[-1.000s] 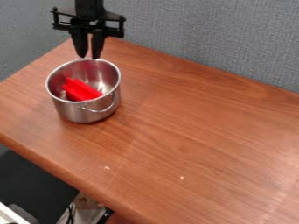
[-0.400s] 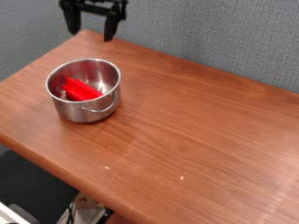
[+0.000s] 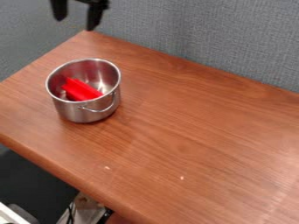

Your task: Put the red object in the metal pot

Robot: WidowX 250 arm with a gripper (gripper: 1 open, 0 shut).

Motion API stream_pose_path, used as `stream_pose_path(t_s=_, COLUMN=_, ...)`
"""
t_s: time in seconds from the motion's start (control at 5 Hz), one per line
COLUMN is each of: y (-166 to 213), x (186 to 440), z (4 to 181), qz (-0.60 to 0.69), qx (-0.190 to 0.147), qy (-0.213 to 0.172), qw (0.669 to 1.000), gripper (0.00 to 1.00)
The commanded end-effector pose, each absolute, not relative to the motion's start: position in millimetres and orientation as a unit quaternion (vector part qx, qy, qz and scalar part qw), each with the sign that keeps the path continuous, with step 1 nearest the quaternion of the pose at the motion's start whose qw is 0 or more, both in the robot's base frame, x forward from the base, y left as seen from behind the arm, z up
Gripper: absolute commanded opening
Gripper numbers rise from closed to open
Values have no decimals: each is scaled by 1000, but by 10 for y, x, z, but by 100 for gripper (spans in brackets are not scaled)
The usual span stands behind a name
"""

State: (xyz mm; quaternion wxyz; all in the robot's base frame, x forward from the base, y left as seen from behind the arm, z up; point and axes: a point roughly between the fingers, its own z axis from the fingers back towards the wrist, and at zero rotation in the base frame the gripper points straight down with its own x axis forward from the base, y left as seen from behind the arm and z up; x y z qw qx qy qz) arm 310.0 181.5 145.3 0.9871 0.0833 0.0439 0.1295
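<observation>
The metal pot [image 3: 89,108] stands on the left part of the wooden table. The red object [image 3: 79,88] lies inside it, slanted across the bottom. My gripper [image 3: 79,12] hangs high above the table's far left corner, partly cut off by the top edge of the picture. It is behind and above the pot, well apart from it. Its two dark fingers [image 3: 59,10] stand open and hold nothing.
The brown wooden table [image 3: 187,122] runs from the left corner to the right edge of the view. A grey textured wall stands behind it. The table's front edge drops to a dark floor at the lower left.
My gripper rose from just over the pot's far rim and drew back toward the top of the picture, its jaws spreading wider. The red object stayed in the pot.
</observation>
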Motion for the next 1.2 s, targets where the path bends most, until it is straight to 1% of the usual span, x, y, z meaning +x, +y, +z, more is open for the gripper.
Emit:
stream_pose_path(t_s=0.0, y=2127, x=2942, z=1532, qz=114, qx=84, qy=33, qw=989, gripper=100)
stream_pose_path(t_s=0.2, y=2023, x=2773, z=1506, qz=89, qx=76, qy=20, qw=993, gripper=100)
stream_pose_path(t_s=0.4, y=1767, x=2690, z=1470, qz=43, qx=72, qy=1, qw=996, gripper=100)
stream_pose_path(t_s=0.6, y=1724, x=2511, z=1451, qz=49, qx=58, qy=7, qw=997, gripper=100)
stream_pose_path(t_s=0.8, y=1802, x=2520, z=1279, qz=51, qx=46, qy=7, qw=998, gripper=100)
stream_pose_path(t_s=1.0, y=1723, x=2515, z=1180, qz=69, qx=39, qy=30, qw=996, gripper=100)
